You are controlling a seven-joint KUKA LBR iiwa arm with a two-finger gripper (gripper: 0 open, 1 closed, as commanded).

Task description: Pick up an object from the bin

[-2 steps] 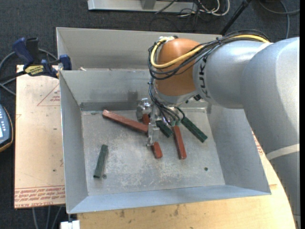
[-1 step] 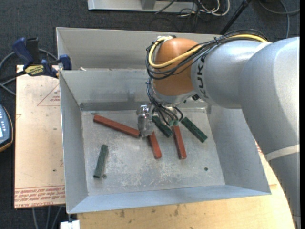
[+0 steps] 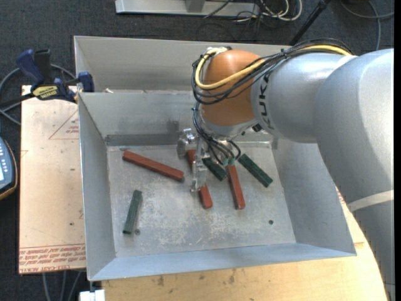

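My gripper [image 3: 197,182] reaches down into the middle of the bin, its metal fingers low over the floor. Right under and beside the tips lies a short red-brown bar [image 3: 205,197], running toward the front. A longer red-brown bar [image 3: 236,187] lies just to the right of it. A dark green bar [image 3: 215,168] sits partly under the wrist, and another dark green bar [image 3: 255,170] lies further right. A long red-brown bar [image 3: 153,165] lies to the left of the fingers. Nothing shows between the fingers.
A single dark green bar [image 3: 132,211] lies apart at the front left of the bin floor. The arm with its orange dome and cables covers the back right part of the bin.
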